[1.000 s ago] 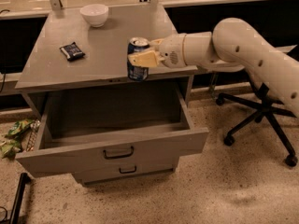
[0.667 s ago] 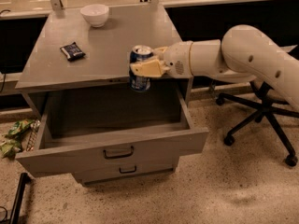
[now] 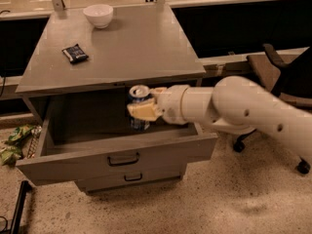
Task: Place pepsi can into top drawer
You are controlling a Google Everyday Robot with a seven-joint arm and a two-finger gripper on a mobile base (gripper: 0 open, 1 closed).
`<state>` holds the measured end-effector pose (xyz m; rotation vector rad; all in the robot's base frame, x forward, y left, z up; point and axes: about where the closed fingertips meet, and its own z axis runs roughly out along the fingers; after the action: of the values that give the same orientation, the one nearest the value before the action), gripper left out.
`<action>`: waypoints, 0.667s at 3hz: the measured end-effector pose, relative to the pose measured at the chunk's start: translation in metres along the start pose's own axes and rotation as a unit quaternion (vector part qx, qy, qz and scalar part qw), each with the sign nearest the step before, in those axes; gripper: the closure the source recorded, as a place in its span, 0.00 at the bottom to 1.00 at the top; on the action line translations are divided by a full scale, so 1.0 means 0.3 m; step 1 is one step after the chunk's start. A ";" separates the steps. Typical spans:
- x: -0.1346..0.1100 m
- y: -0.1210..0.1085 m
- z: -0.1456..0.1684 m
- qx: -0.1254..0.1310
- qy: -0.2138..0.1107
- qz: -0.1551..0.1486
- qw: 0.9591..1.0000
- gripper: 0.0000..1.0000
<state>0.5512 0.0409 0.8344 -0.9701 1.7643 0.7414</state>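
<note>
My gripper point(image 3: 142, 108) is shut on the pepsi can point(image 3: 139, 107), a dark blue can with a silver top, held upright. The can hangs inside the open top drawer point(image 3: 117, 157), over its right-hand half and below the level of the cabinet top. Its lower end shows above the drawer's front wall, but I cannot tell whether it touches the drawer floor. The drawer is pulled far out and has a dark curved handle point(image 3: 123, 159) on its front. My white arm reaches in from the right.
A white bowl point(image 3: 98, 14) and a flat dark snack packet point(image 3: 75, 53) lie on the cabinet top point(image 3: 141, 48). The narrower lower drawer point(image 3: 127, 178) is shut. An office chair point(image 3: 278, 72) stands at the right. Green wrappers point(image 3: 13, 140) lie on the floor at left.
My gripper has carried the can forward off the cabinet top's front edge and down into the open top drawer. The view has not moved.
</note>
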 end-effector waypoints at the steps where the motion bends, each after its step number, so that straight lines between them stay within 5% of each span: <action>1: 0.047 -0.020 0.028 0.028 0.002 0.005 1.000 1.00; 2: 0.049 0.010 0.089 0.003 -0.011 -0.001 1.000 1.00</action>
<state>0.5572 0.0602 0.8112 -0.9559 1.7457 0.7426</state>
